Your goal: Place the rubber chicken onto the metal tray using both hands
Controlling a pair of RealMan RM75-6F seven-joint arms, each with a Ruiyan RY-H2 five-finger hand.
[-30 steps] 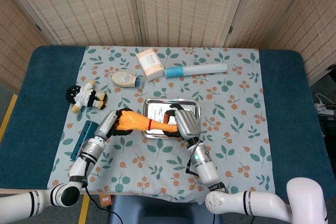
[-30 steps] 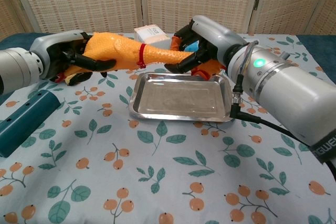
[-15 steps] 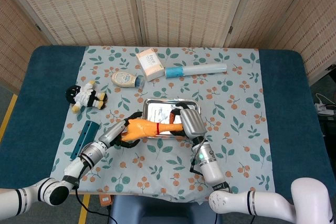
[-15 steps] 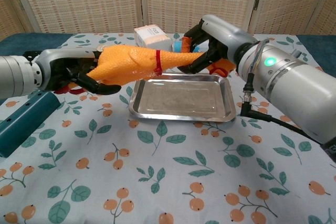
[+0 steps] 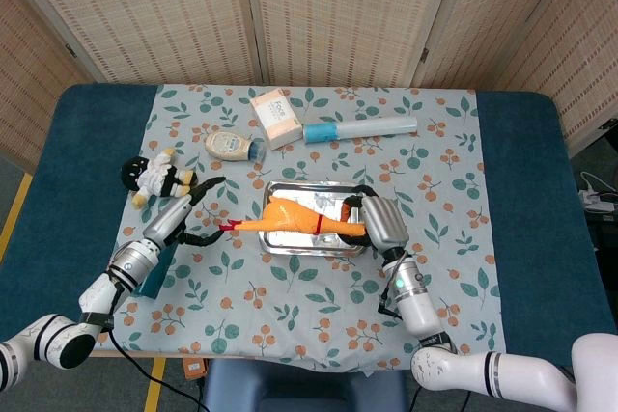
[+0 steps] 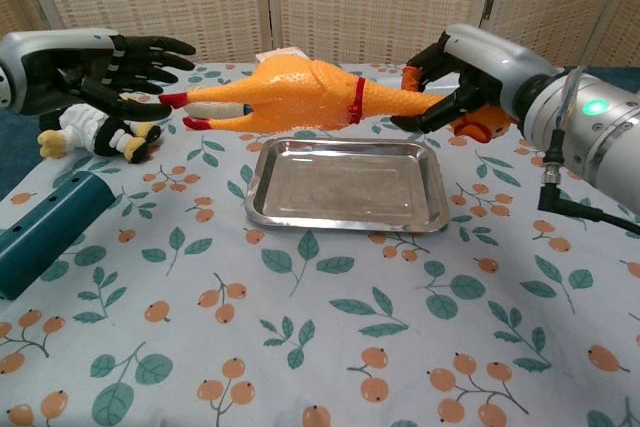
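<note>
Orange rubber chicken (image 6: pixel 300 92) hangs in the air above the metal tray (image 6: pixel 345 187), not yet set down. The right hand (image 6: pixel 445 82) grips its neck end at the right. The left hand (image 6: pixel 120 67), fingers spread, holds nothing just beside the red feet; lowering remains.

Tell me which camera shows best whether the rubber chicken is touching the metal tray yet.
The chest view: the rubber chicken hangs clear above the metal tray. The head view looks down, so the chicken overlaps the tray and hides any gap.
</note>
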